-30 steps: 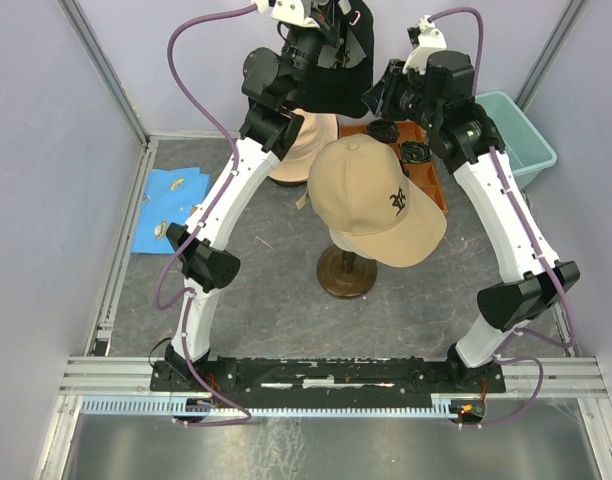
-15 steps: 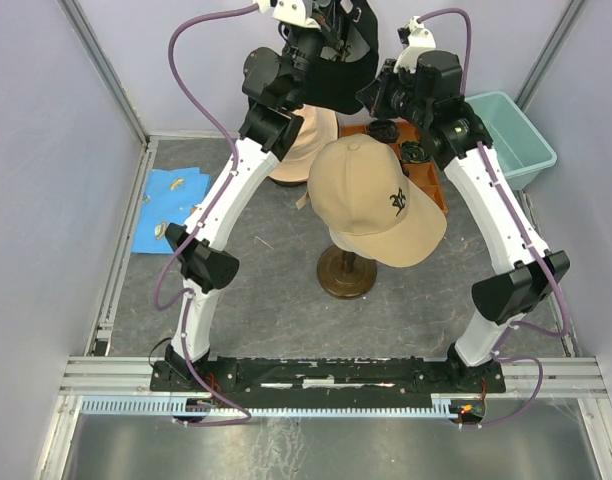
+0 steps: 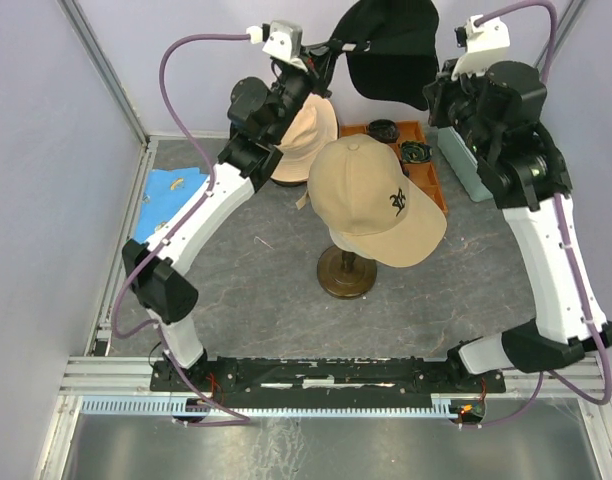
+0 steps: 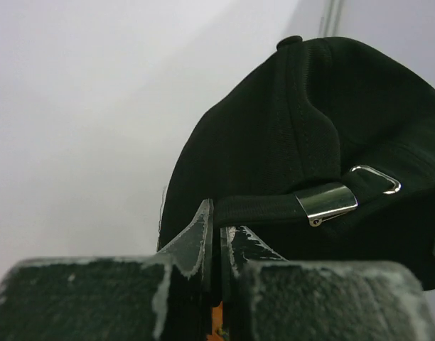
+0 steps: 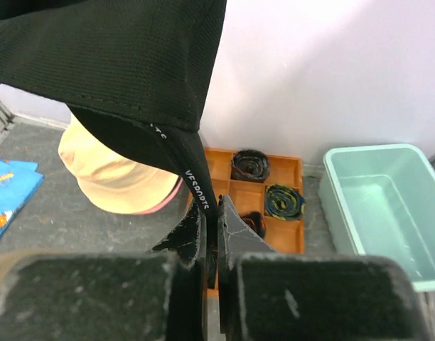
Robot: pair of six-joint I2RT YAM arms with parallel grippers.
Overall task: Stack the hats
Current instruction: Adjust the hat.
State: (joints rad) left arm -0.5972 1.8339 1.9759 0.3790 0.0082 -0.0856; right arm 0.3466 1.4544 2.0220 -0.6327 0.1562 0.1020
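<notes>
A black cap [image 3: 391, 50] hangs high at the back between both grippers, above and behind the tan cap with a black emblem [image 3: 371, 200], which sits on the mannequin head's stand [image 3: 347, 272]. My left gripper [image 3: 333, 47] is shut on the cap's rear strap [image 4: 264, 207] beside the metal buckle. My right gripper [image 3: 438, 88] is shut on the cap's lettered edge [image 5: 197, 186]. In the wrist views the left gripper [image 4: 217, 231] and the right gripper [image 5: 211, 217] show their jaws closed on the fabric. A peach hat with a pink rim [image 3: 308, 135] lies on the table behind the left arm, also seen in the right wrist view [image 5: 114, 177].
An orange divided tray [image 3: 426, 165] with rolled items stands at the back right, also in the right wrist view [image 5: 278, 177]. A teal tub [image 5: 381, 206] is right of it, mostly hidden by the right arm in the top view. Blue sheets [image 3: 171, 200] lie at the left.
The left gripper has come down and the right gripper has risen, and the black cap has moved to the right. The right arm now stands much higher and covers the teal tub in the top view.
</notes>
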